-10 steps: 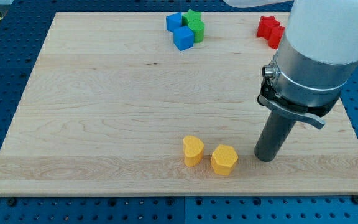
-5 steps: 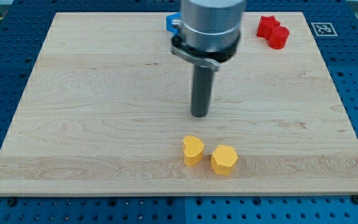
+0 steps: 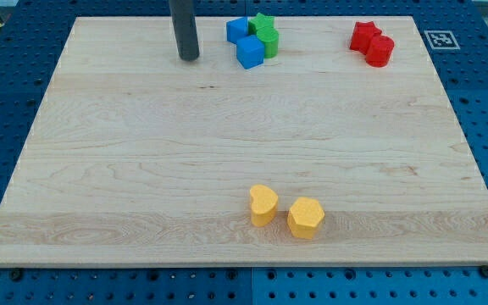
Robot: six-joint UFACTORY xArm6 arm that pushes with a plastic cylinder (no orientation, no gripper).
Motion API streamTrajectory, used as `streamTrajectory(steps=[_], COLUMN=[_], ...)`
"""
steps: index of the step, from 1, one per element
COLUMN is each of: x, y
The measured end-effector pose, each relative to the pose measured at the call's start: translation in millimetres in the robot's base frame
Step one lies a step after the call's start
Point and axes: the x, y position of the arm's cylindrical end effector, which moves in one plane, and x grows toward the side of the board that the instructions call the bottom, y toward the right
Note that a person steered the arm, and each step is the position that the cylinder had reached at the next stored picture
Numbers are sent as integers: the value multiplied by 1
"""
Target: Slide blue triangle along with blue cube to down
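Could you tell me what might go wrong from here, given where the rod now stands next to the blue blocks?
My tip stands to the view's left of the blue pair, not above it, so a push from here would likely send them sideways, not down.

The blue triangle and blue cube sit tight against the green blocks, which could be dragged along.

Two separate blue blocks may split apart mid-push.

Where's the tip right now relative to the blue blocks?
My tip sits near the view's top, left of the blue cube and blue triangle, apart from both.

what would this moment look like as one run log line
my tip: view's top, left of blue cluster, apart | blue cube block and blue triangle block: touching green blocks | slide down: not yet done
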Motion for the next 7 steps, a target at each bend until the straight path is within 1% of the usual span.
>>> streamTrajectory(steps=[1,2,3,4,7], x=[-47,-67,-65,-52,-52], y=[11,59,100,96,72])
